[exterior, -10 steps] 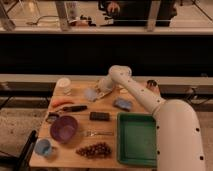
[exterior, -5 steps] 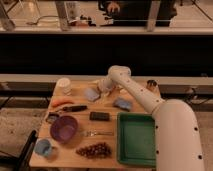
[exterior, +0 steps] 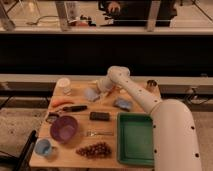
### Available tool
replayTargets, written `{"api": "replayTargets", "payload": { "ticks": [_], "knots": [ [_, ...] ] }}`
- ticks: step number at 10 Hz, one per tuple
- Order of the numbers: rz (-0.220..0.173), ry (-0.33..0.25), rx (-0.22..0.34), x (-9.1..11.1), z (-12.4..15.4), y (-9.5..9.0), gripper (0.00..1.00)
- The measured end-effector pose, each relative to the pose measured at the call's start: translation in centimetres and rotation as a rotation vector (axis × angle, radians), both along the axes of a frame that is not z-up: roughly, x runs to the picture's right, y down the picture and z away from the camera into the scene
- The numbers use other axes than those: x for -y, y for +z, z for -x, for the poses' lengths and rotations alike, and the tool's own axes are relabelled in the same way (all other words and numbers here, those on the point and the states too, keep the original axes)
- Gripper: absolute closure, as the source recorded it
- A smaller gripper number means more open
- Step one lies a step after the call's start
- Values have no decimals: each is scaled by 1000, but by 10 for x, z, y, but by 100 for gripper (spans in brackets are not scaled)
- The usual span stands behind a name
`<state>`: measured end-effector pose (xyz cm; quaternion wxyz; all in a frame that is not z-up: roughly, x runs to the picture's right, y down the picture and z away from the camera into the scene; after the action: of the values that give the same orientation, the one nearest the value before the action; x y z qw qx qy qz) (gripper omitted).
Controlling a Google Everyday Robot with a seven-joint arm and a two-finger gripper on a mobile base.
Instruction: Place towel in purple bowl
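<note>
Claw [exterior: 101, 91] edged closer to towel [exterior: 91, 94], fingertips hidden by wrist

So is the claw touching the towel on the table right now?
Cannot tell. In the camera view the claw sits right at the edge of the pale towel, with no gap showing, but the contact itself isn't plainly visible.

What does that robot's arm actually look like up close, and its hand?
The arm is smooth, glossy white: fat rounded tubes joined by bulbous elbows, with no loose cables but small black dots showing. Its gripper, at the table's far side, looks small and pale.
</note>
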<state>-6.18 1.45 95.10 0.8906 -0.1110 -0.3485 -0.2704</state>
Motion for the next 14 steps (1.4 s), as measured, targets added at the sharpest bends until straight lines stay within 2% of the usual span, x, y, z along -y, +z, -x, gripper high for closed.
{"api": "replayTargets", "payload": {
  "ticks": [7,14],
  "knots": [
    [-73,1,-22,2,9,12,20],
    [-119,25,-56,8,4,22,20]
  ]
}}
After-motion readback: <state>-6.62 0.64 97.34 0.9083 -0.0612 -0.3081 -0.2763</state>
